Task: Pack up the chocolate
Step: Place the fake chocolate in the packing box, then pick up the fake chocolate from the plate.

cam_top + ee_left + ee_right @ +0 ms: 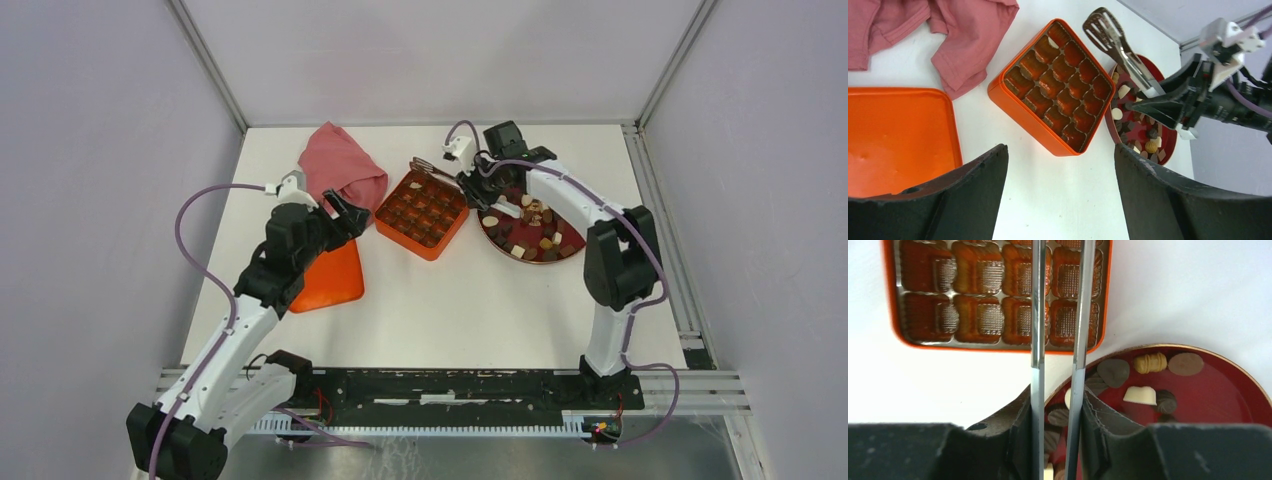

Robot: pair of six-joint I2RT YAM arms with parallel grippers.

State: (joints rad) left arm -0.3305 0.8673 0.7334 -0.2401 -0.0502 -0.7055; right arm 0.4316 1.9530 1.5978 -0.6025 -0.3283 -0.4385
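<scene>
right hand clamps tongs | tips apparently by box corner | chocolate on plate | left hand wide

Bright even light, faint soft shadows, wrist-view foregrounds blurred

Left arm half-extended, left gripper jaws wide apart; right arm reaching far, wrist turned leftward, right gripper clamped on tongs
</scene>
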